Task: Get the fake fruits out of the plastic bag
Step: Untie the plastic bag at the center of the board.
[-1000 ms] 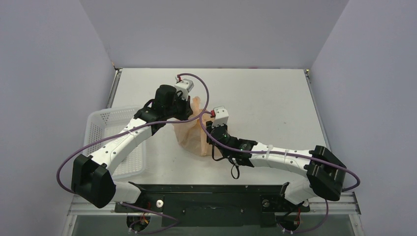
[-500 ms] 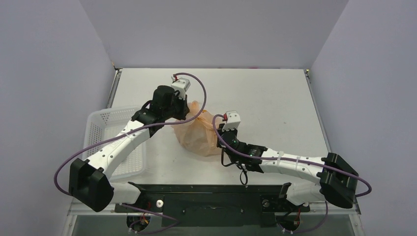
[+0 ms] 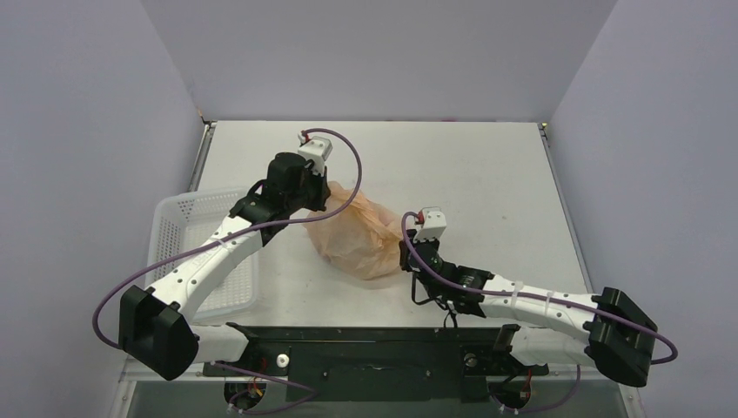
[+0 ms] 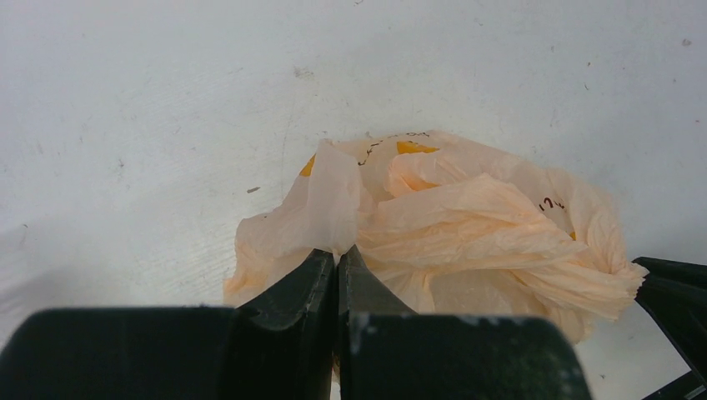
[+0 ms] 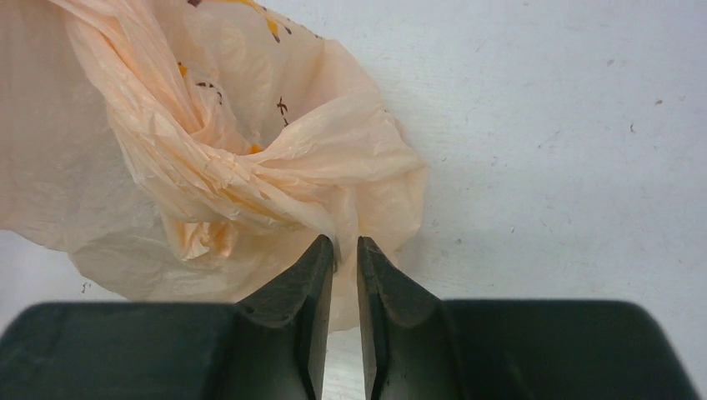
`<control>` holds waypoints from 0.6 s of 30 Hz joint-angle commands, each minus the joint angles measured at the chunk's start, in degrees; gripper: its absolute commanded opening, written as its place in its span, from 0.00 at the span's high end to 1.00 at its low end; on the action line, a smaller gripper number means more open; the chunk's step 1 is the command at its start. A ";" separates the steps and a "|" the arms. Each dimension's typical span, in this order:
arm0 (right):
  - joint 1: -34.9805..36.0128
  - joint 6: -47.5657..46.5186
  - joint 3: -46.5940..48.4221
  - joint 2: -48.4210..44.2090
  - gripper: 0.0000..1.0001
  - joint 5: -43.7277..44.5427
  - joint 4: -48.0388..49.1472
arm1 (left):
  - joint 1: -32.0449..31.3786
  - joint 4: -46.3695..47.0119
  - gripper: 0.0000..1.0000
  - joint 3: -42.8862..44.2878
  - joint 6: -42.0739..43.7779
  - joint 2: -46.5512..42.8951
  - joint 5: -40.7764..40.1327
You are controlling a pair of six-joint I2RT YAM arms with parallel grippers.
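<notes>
step in hand: opening up the plastic bag (image 3: 357, 239); it is drawn out between the two grippers and no fruit lies outside it.
plastic bag: crumpled on the table (image 3: 487, 165), about the middle and a little toward the near edge, stretched slantwise from far-left to near-right.
left gripper (image 4: 338, 254): fingers pressed together on a fold of film at the bag's far-left end.
right gripper (image 5: 344, 243): fingers narrow, a mere slit between them, with a gathered pleat of film caught at the tips at the bag's near-right end.
fake fruits: none shows in any view; likely under the folds inside, but where cannot be told.
white mesh basket (image 3: 187, 218): at the table's left edge, apart from the bag.
next move calls for: finding the bag's mouth, which no view shows plainly. One gripper should hold the film while the other lets go and reaches in, or the bag is tipped. The pull should be gentle, since film this thin may slip or tear.
</notes>
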 commanded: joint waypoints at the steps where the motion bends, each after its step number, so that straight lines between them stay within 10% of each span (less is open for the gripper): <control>1: 0.11 -4.97 2.08 -4.67 0.81 -1.15 -0.45 | 0.35 4.18 1.00 0.53 0.84 -1.46 0.21; 8: 0.94 -10.31 7.62 -4.22 0.48 -4.27 -0.31 | 0.34 4.36 1.00 0.45 0.97 -1.38 1.07; 18: 1.48 -11.95 17.56 7.69 0.42 -4.65 0.03 | 0.25 4.44 1.00 0.70 1.18 -0.67 3.82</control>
